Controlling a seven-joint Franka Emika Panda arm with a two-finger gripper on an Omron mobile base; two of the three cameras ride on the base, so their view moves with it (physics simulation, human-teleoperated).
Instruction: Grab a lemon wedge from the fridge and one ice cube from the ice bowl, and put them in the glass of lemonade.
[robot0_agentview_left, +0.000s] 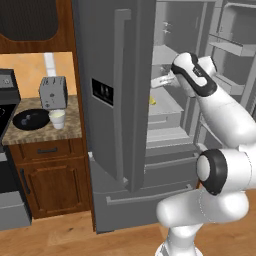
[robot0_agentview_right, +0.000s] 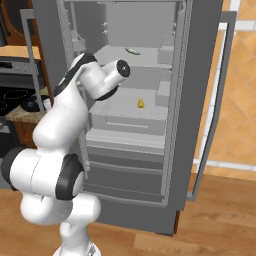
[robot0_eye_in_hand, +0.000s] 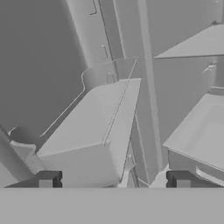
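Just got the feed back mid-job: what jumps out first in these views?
The fridge stands with its right door swung wide, and the white arm reaches into it. A tiny yellow lemon wedge lies alone on a middle shelf. The claw is open inside the fridge, holding nothing; on the counter at left sit a toaster, black bowl and cup.

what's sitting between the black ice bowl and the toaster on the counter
The glass of lemonade stands there, just right of the ice bowl and in front of the toaster. The left base view shows it.
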